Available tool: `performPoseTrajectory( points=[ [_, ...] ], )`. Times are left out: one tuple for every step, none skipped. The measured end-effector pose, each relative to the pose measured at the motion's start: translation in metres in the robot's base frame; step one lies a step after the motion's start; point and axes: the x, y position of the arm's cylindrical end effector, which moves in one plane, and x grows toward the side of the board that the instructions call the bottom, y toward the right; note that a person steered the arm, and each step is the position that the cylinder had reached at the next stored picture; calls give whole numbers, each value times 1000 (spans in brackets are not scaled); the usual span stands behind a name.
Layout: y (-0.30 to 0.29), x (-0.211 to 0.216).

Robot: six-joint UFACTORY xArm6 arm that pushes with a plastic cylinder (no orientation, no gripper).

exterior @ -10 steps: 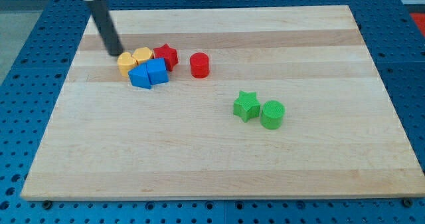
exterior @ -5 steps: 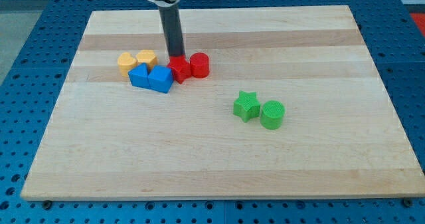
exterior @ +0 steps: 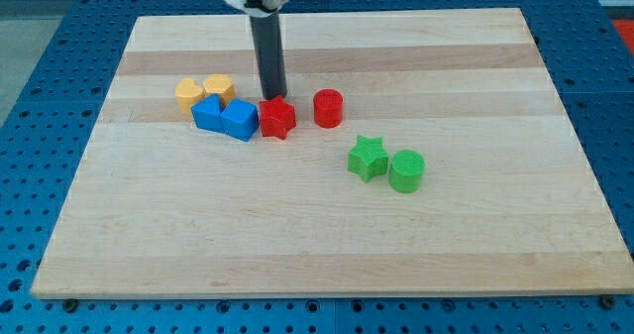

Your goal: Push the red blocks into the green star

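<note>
A red star block (exterior: 277,118) lies near the board's middle, touching a blue block on its left. A red cylinder (exterior: 328,108) stands apart to its right. The green star (exterior: 368,158) lies lower right of both, touching a green cylinder (exterior: 406,170). My tip (exterior: 273,97) is at the upper edge of the red star, the dark rod rising toward the view's top.
Two blue blocks (exterior: 226,116) sit left of the red star, with two yellow blocks (exterior: 204,90) just above them. The wooden board (exterior: 317,245) lies on a blue perforated table.
My tip swept right from the yellow blocks to the red star. The red star slid right and down; the red cylinder was knocked right.
</note>
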Motion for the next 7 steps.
performPoseTrajectory(
  points=[
    [-16, 22],
    [-12, 46],
    [12, 60],
    [32, 70],
    [51, 80],
    [64, 88],
    [61, 89]
  ],
)
